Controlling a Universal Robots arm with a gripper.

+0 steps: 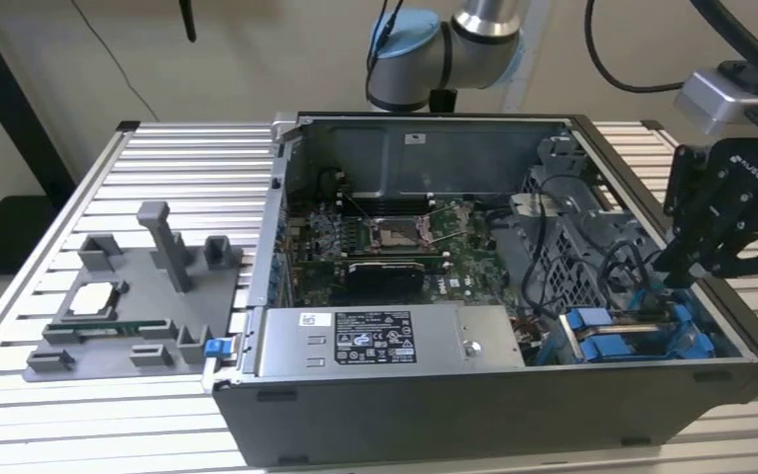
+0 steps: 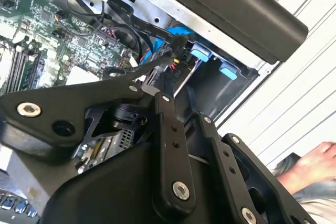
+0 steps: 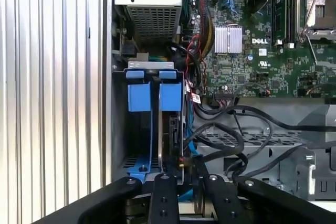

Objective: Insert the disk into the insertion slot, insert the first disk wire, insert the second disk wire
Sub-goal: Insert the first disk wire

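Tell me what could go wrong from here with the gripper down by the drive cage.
Snagging: loose black cables loop right beside the drive cage, close to the gripper, and could catch on it.
Collision: the gripper hangs near the case's side wall and might knock its rim.
Person: a hand is beside the case in the second wrist view; an outward swing could reach it.

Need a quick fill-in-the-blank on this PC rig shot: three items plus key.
1. The gripper hangs over the computer case at the exterior view's ____ end.
2. The drive carriers in the cage are ____ plastic.
3. The CPU chip lies on the grey fixture, outside the case on the exterior view's ____.
Missing words: right; blue; left.
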